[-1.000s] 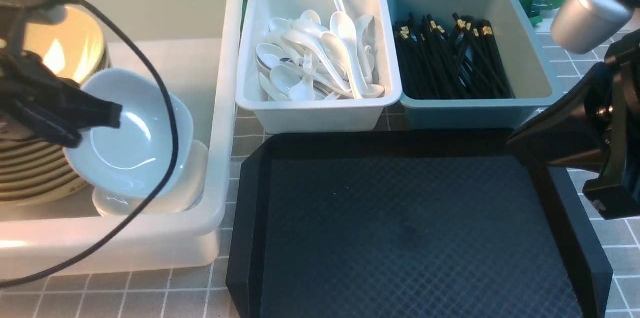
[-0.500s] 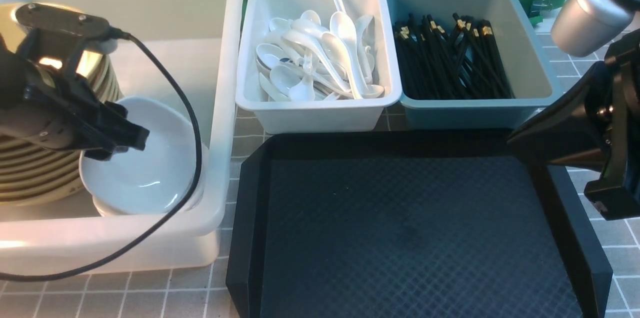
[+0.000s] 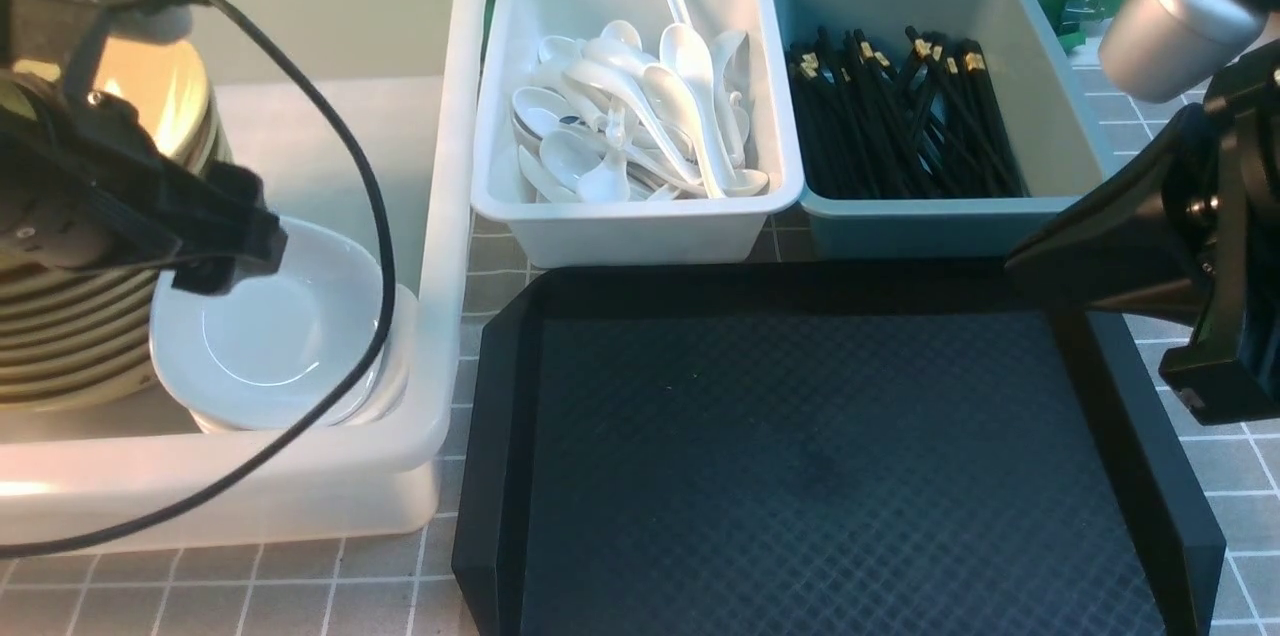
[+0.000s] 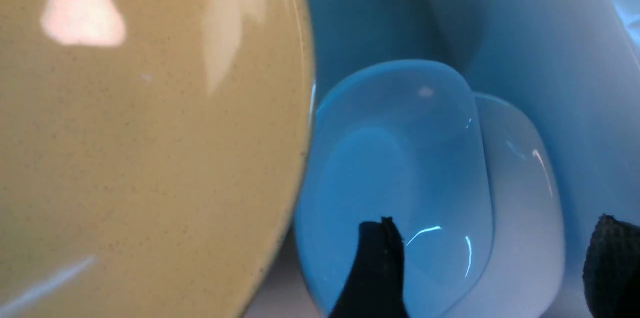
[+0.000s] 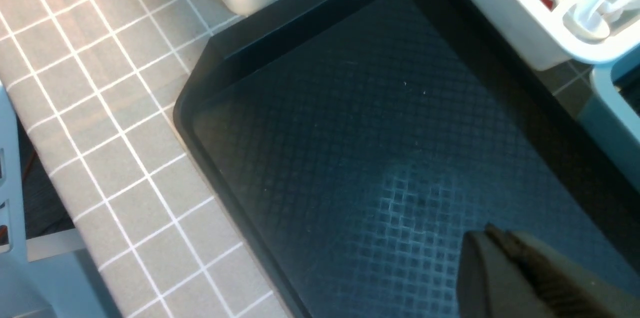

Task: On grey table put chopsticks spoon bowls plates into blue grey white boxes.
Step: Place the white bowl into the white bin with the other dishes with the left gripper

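Glossy white rounded-square bowls [image 3: 265, 336] beside stacked round tan bowls [image 3: 75, 341]

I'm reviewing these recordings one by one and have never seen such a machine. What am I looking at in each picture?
It is a robot with two arms. The front view looks forward from between them; the other two come from cameras on the left and right wrists.

The left end effector is open above white dishes inside a large translucent tub, beside stacked tan bowls. The right end effector is shut near the black tray and grips nothing visible.

On the grey table also stand a pale box of white spoons and a blue-grey box of black chopsticks. Neither arm appears to hold anything.
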`<action>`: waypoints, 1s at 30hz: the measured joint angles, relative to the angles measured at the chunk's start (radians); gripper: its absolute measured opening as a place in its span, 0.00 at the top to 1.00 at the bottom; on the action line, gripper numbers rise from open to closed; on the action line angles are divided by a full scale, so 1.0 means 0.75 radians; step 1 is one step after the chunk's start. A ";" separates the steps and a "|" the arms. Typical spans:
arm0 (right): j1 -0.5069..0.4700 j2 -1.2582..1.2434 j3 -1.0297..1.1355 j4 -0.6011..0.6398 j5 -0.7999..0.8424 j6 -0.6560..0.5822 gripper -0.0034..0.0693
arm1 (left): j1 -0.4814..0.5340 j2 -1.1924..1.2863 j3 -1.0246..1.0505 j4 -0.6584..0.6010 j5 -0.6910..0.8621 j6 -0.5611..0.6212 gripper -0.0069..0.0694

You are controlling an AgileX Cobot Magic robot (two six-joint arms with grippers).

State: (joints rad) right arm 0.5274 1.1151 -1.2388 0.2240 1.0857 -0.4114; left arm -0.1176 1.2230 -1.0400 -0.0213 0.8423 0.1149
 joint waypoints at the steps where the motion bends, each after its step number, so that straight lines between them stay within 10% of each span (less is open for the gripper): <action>1: 0.000 0.000 0.000 0.000 0.000 0.000 0.88 | 0.000 0.000 0.000 0.012 0.004 -0.007 0.37; 9: 0.000 0.000 0.000 0.000 0.000 0.000 0.87 | 0.001 0.067 -0.002 0.272 -0.013 -0.126 0.89; 30: 0.000 0.000 0.000 -0.004 -0.010 -0.006 0.87 | -0.105 0.274 -0.154 0.269 -0.047 -0.046 0.92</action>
State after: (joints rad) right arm 0.5274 1.1151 -1.2388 0.2209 1.0780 -0.4157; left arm -0.1965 1.4284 -1.1556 0.1802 0.8070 0.0805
